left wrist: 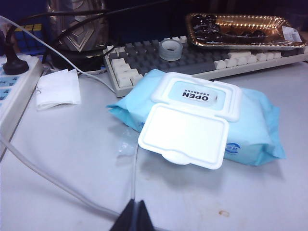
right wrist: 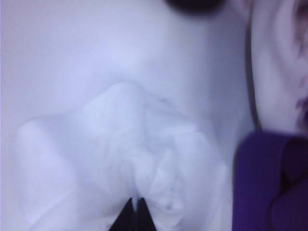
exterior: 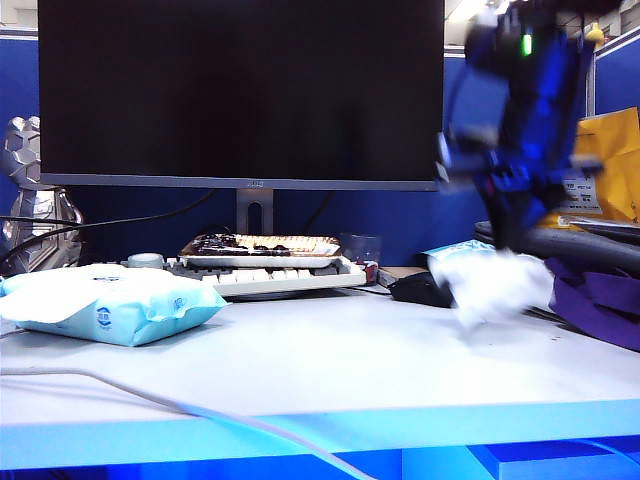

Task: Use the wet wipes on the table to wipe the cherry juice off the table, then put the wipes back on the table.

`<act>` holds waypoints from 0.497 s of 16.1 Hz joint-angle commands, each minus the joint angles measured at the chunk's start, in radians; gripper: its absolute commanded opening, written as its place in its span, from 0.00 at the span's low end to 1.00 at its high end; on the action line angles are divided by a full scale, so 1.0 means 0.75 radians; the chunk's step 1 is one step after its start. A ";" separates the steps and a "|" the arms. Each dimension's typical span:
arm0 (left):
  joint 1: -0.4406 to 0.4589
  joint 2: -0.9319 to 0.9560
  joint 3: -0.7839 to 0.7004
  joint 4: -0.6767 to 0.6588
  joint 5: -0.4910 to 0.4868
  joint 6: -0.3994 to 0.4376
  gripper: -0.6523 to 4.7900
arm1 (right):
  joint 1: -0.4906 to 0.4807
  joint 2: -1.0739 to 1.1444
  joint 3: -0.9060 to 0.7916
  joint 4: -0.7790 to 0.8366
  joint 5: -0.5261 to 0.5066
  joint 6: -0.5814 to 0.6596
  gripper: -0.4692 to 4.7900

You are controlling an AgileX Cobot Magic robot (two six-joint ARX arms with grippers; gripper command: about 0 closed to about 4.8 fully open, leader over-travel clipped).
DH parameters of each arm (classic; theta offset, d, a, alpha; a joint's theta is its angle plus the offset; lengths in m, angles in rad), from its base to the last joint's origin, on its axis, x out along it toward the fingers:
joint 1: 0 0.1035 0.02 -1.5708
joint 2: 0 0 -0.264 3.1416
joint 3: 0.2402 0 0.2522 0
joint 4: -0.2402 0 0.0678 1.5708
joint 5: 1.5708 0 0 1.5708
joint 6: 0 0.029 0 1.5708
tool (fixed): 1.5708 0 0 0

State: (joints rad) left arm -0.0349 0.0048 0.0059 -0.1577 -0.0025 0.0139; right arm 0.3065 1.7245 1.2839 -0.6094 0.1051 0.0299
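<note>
The right gripper [right wrist: 134,208], its fingers pressed together, pinches the wet wipe [right wrist: 120,159] by its upper edge at the right side of the table [exterior: 330,370], beside a dark computer mouse [exterior: 418,289] and purple cloth [exterior: 600,305]. The wipe [exterior: 490,283] hangs crumpled below the fingers, wider than it is tall, its lower end at or just above the table; the blur hides whether it touches. The left gripper [left wrist: 134,217], pressed together and holding nothing, hangs over the left side, near the light-blue pack [left wrist: 202,120] whose lid stands open.
</note>
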 commanded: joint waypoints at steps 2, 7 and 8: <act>0.001 -0.004 -0.001 -0.016 0.005 0.006 0.11 | 0.003 0.112 0.005 -0.011 -0.007 0.013 0.09; 0.001 -0.004 -0.001 -0.016 0.005 0.006 0.11 | 0.010 0.147 0.010 -0.121 -0.616 0.055 0.09; 0.001 -0.004 -0.001 -0.016 0.005 0.006 0.11 | 0.011 0.147 0.009 -0.143 -0.681 0.054 0.09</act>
State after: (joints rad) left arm -0.0349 0.0048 0.0059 -0.1577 -0.0025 0.0139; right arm 0.3134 1.8408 1.2877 -0.6941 -0.3302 0.0669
